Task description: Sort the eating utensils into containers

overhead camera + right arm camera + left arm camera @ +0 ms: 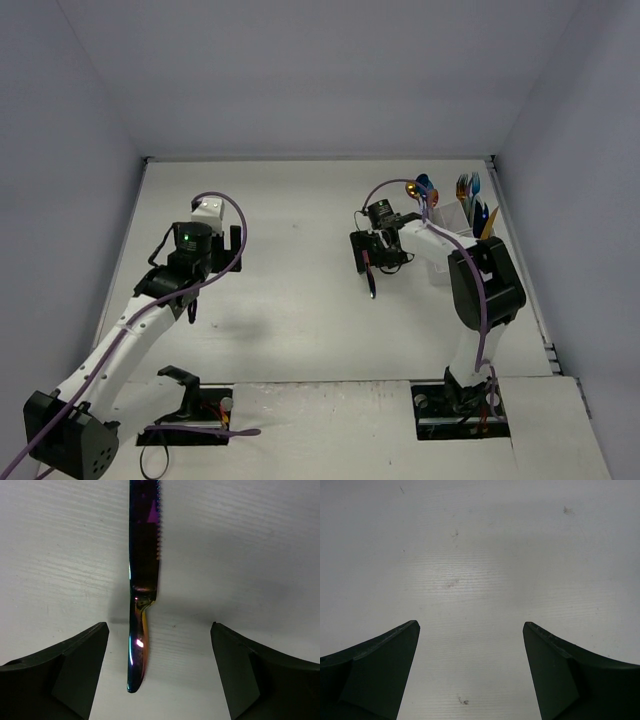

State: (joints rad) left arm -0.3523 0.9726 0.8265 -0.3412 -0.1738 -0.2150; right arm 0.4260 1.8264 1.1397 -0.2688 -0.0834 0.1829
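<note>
A white table (300, 200) sits boxed in by pale walls (300, 80). On its right half lies a rainbow-tinted knife (144, 575), serrated blade pointing away from the right gripper (157, 626), whose fingers stand spread on either side, neither touching it. Behind, in the far right corner, the white caddy (452, 222) holds upright spoons (424, 186) and forks (468, 186). The left gripper (470, 625) hangs released over bare table.

I record one rainbow-tinted knife (144, 580) lying flat at the centre of my right wrist view, serrated blade running off the top edge, handle tip toward the bottom. The white caddy (455, 215), upper right of the top view, holds spoons (424, 186) and forks (468, 186) upright, heads up.
</note>
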